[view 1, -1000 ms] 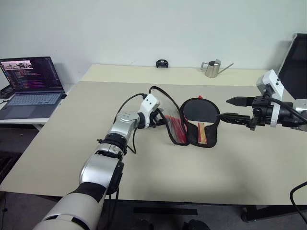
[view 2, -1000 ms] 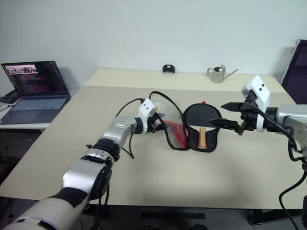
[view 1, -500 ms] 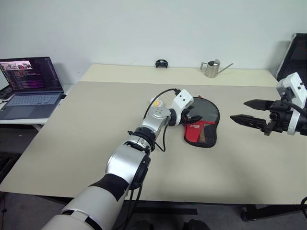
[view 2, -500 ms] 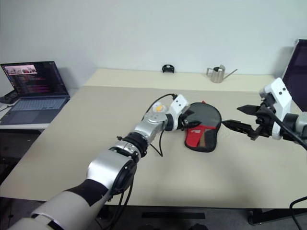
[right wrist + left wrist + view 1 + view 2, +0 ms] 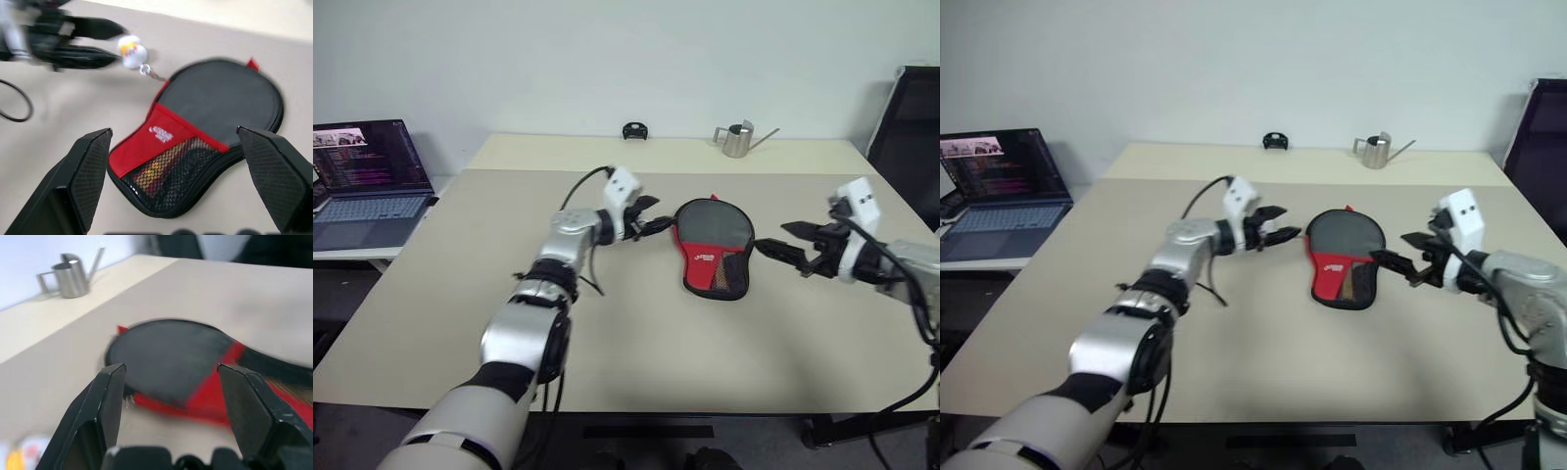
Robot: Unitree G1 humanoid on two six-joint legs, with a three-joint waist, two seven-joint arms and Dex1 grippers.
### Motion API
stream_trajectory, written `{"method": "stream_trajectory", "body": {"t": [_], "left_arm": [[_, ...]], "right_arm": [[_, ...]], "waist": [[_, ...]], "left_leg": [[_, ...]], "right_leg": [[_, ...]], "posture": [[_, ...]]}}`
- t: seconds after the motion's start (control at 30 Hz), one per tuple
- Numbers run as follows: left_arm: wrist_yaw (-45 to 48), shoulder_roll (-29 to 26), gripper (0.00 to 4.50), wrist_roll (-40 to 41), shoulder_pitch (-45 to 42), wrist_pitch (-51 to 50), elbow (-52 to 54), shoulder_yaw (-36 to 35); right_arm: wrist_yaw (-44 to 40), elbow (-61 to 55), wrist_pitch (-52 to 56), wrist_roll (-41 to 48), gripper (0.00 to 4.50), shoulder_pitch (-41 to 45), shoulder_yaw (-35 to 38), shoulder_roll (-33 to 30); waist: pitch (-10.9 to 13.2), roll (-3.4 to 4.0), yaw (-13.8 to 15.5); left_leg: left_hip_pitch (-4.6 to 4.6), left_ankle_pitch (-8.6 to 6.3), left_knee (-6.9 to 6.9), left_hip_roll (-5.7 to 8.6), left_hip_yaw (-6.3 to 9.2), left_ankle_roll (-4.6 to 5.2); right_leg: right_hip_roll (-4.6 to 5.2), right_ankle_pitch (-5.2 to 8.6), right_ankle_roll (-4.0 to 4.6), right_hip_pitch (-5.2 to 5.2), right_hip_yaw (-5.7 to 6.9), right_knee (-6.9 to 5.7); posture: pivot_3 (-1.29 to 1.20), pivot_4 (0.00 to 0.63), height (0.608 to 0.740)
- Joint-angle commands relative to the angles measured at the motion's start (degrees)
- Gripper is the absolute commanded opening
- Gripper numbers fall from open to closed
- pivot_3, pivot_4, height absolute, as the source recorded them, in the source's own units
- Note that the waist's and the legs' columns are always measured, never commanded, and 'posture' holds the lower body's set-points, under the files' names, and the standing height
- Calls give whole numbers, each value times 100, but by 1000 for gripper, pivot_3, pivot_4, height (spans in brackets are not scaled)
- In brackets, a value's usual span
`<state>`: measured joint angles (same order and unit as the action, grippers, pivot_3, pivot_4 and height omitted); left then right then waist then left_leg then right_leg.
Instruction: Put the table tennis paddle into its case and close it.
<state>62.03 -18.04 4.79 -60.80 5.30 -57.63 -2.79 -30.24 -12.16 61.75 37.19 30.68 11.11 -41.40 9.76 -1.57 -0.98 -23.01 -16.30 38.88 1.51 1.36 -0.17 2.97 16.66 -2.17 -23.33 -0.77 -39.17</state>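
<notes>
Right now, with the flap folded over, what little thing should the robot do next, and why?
Probably bring the left gripper to the small white zipper charm and pinch it. The black and red fabric paddle case lies flat with its lid down, but both grippers are open and hold nothing, so the zip likely remains to be pulled. The right gripper could steady the case.

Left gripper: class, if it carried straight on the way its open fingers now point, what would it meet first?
Most likely the case. The left gripper points level across the table at the pouch's round black end, which sits framed between its fingers in the left wrist view. Exact height above the table is hard to judge.
</notes>
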Motion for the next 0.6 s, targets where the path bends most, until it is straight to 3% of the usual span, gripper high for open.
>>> {"method": "stream_trajectory", "body": {"t": [0.03,0.27,0.6], "left_arm": [[574,-319,3263,624,542,-886,1755,-87],[677,-979,3263,1680,1586,-2817,4387,-236],[547,-1596,3263,2150,1718,-3431,5260,-323]], "right_arm": [[119,398,-479,-393,4460,271,-258,213],[417,1737,-1172,-1225,4460,680,-615,747],[413,3458,-1779,-1814,4460,1223,-679,1210]], "waist": [[0,0,-20],[0,-1,-24],[-1,1,-90]], "left_leg": [[-1,0,0,-1,1,0],[-9,0,7,2,8,-1],[5,0,5,-1,1,0]], "right_leg": [[0,0,0,0,-1,1],[4,-1,-1,1,1,3],[0,-1,-1,4,-4,-10]], "posture": [[0,150,740],[0,150,740],[0,150,740]]}}
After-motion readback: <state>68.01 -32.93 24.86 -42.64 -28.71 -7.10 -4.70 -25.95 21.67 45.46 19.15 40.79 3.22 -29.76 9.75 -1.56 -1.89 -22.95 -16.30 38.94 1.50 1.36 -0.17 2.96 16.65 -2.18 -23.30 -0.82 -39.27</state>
